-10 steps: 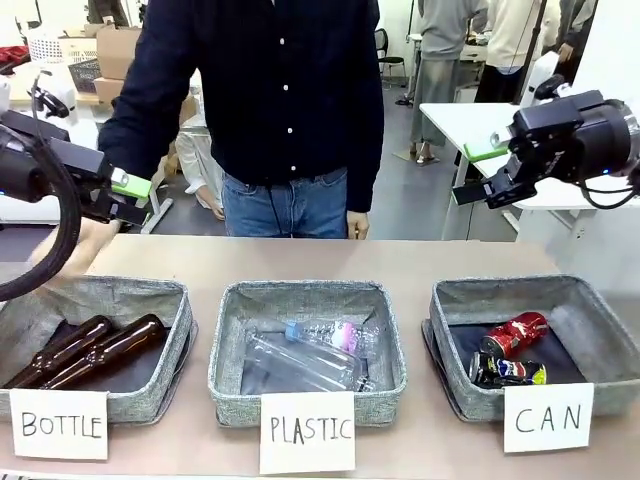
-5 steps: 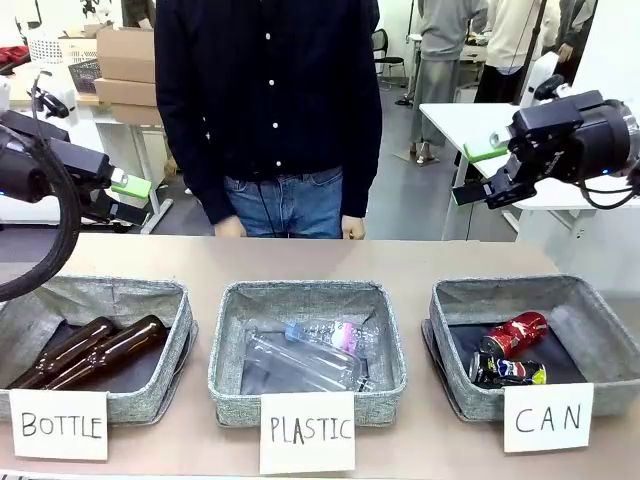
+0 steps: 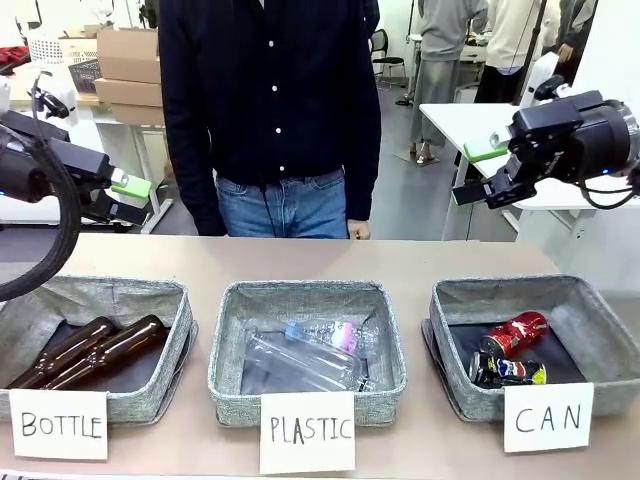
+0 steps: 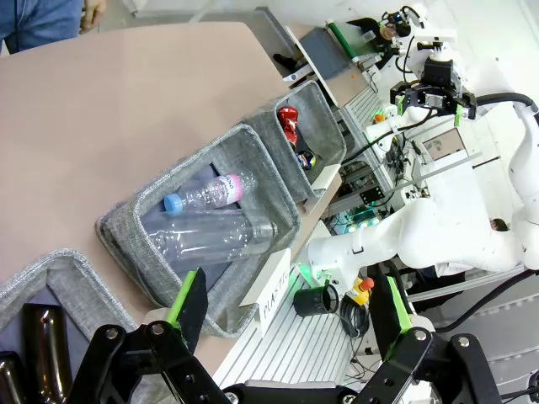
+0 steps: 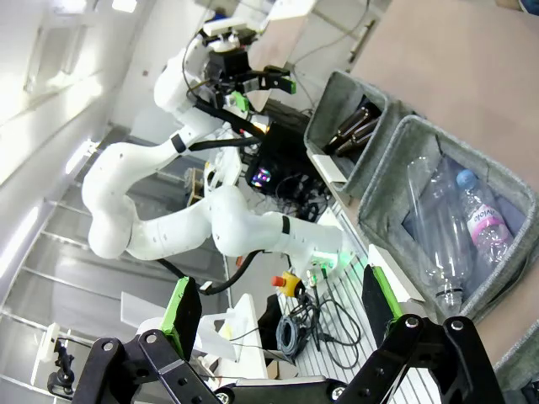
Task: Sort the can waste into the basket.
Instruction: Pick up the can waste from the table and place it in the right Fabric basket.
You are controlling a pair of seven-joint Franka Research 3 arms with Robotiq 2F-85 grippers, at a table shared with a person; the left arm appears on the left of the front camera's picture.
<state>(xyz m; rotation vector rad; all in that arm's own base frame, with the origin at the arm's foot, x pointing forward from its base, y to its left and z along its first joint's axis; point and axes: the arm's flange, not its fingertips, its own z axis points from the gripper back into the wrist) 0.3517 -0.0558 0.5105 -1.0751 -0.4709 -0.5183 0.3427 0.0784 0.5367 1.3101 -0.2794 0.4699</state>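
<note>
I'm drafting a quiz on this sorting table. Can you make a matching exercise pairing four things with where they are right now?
Things:
1. red can
2. brown glass bottles
3. clear plastic bottles
4. right gripper

Places:
A. in the bin carded BOTTLE
B. raised above the table, open and empty
C. in the bin carded CAN, beside the dark can
D. in the middle bin carded PLASTIC

Pairs: 1-C, 2-A, 3-D, 4-B
</note>
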